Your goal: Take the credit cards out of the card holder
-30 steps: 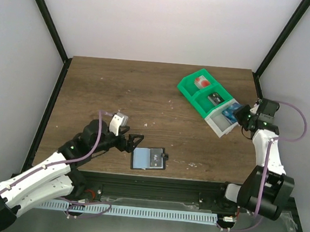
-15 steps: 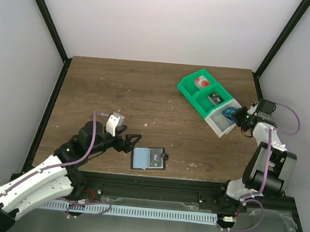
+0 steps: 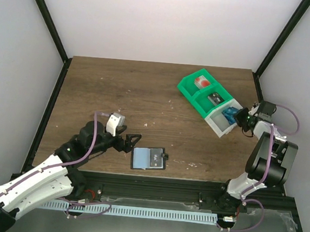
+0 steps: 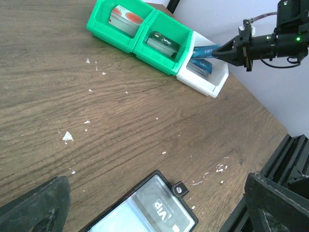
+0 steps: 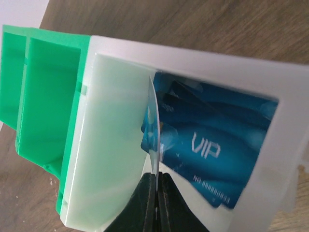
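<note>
Big picture first: the wooden table (image 3: 119,91), scattered with pale crumbs, and well ahead of the left gripper (image 3: 135,143) the green-and-white bin (image 4: 157,60). The right gripper (image 5: 155,182) is at that bin's white end compartment (image 5: 111,145), fingertips just over its rim.

Now the card holder (image 3: 149,159). It lies open and flat directly in front of the left fingers, which are spread as wide as they go, well above the table and just short of it, touching nothing. A pale panel with VIP lettering shows in the half with the black tab, so I judge a card is probably tucked in there. That wallet looks light and flat, and it is likely to skate on the wood if a card is tugged without the holder being pinned.

Down to the credit cards (image 5: 212,145): several blue ones are piled in the white compartment, just beyond the right fingertips. One more card (image 5: 153,121) is pinched edge-on between the right fingers, which are pressed together on its near edge while it stands up over the pile.

See that slight bow in it? It is thin, light, springy plastic, and glossy, so slippery. The best hold is a firm pinch on an exposed short edge, pulling straight along the pocket.
</note>
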{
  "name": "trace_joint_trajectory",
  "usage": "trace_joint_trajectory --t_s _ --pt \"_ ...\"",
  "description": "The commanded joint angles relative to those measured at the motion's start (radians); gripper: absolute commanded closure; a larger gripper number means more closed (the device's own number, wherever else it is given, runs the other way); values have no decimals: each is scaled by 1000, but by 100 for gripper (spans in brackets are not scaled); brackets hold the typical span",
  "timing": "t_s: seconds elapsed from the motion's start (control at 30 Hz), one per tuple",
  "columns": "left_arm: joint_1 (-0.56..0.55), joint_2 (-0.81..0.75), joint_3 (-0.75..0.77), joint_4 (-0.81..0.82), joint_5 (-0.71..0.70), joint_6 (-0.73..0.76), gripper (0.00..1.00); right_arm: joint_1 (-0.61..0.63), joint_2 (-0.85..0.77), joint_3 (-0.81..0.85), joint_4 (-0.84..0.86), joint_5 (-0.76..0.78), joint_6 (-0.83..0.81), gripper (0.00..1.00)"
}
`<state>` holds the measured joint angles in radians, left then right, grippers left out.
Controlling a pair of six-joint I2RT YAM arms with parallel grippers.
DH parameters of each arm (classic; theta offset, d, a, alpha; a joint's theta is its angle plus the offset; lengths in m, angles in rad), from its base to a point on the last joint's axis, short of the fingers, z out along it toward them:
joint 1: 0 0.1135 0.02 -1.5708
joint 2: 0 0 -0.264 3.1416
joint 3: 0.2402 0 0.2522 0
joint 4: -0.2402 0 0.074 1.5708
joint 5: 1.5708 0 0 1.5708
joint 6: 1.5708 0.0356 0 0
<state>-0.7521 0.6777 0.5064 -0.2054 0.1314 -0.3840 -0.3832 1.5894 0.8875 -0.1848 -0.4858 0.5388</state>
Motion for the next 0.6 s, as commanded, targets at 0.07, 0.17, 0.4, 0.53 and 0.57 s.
trace_joint_trajectory --t_s 0.07,0.17,0.4,0.53,0.57 --pt "5 5 -9 0 -15 10 0 -16 0 2 72 12 8 100" --pt "4 3 -11 -2 -19 10 0 -16 3 1 72 22 15 96" --pt "4 5 -12 0 -32 7 0 -17 -25 15 1 69 56 83" --pt "5 8 -12 0 -29 5 0 -17 -75 24 -67 129 113 74" --pt "4 8 -13 1 -28 4 0 -17 -84 31 -89 144 128 73"
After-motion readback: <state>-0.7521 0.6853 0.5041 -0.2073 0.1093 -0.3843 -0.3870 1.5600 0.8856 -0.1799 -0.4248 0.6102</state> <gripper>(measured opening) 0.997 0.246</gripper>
